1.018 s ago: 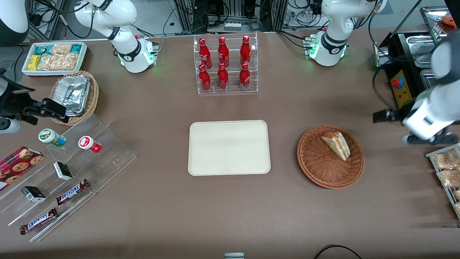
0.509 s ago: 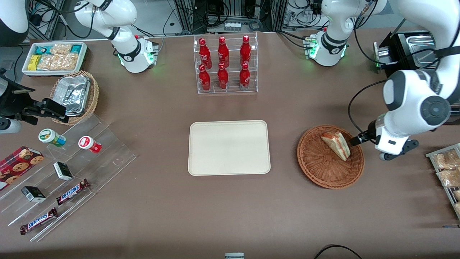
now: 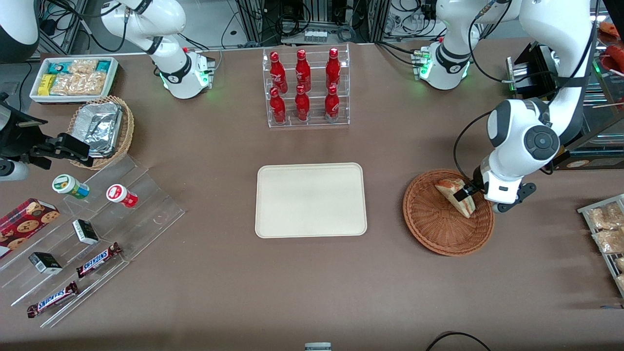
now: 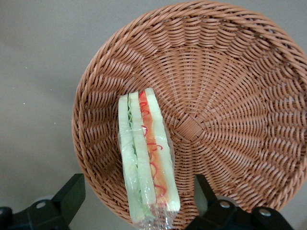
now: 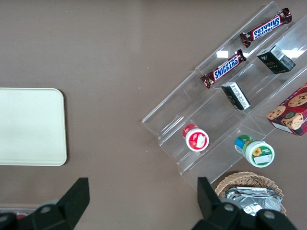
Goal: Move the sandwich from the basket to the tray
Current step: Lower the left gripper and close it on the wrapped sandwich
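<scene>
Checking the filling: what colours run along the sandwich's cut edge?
Green and red-orange between pale bread on the sandwich, clearest in the left wrist view.

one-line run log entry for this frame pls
phase: pre-grasp | gripper: open, above wrapped triangular sandwich | sandwich: in reddish-brown wicker basket | cream rectangular tray: bare

Brown table (image 3: pixel 204 273), tray (image 3: pixel 310 200), basket (image 3: pixel 438 229), bottle rack (image 3: pixel 307 87), end effector (image 3: pixel 463 194) over basket
</scene>
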